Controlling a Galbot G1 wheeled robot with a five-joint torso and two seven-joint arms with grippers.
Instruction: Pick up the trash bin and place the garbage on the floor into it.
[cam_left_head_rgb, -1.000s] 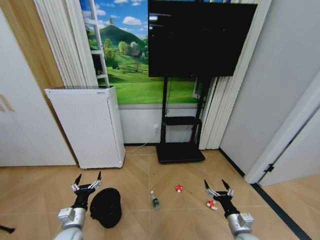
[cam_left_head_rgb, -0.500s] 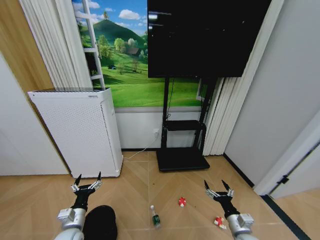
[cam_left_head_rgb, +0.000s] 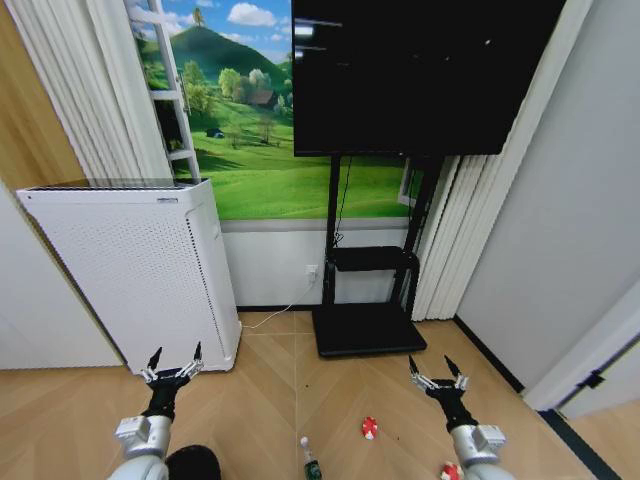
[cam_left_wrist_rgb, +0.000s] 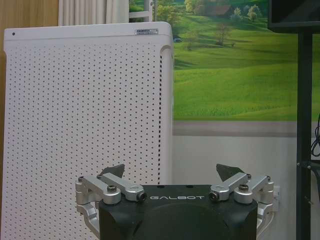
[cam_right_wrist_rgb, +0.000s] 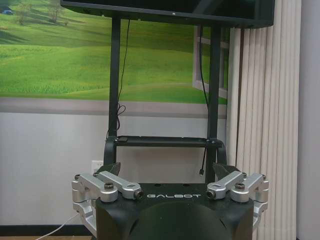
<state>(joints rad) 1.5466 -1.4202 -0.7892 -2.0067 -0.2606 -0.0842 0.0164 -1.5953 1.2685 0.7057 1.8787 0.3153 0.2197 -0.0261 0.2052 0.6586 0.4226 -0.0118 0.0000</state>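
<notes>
- The camera had been carried nearer the wall; the trash bin (cam_left_head_rgb: 193, 463) and bottle (cam_left_head_rgb: 309, 464) were seen lower in view.
- The left gripper (cam_left_head_rgb: 172, 359) and right gripper (cam_left_head_rgb: 434, 367) were held spread, empty.
- The white appliance (cam_left_head_rgb: 130, 270) stood ahead.

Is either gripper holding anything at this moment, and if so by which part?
Nothing is held. The left gripper and right gripper are both open and empty, raised above the floor.

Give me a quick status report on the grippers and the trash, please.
Left gripper and right gripper open, empty, held above floor. Trash bin below left gripper, untouched. Bottle and two red-and-white pieces on floor. Nothing blocking.
</notes>
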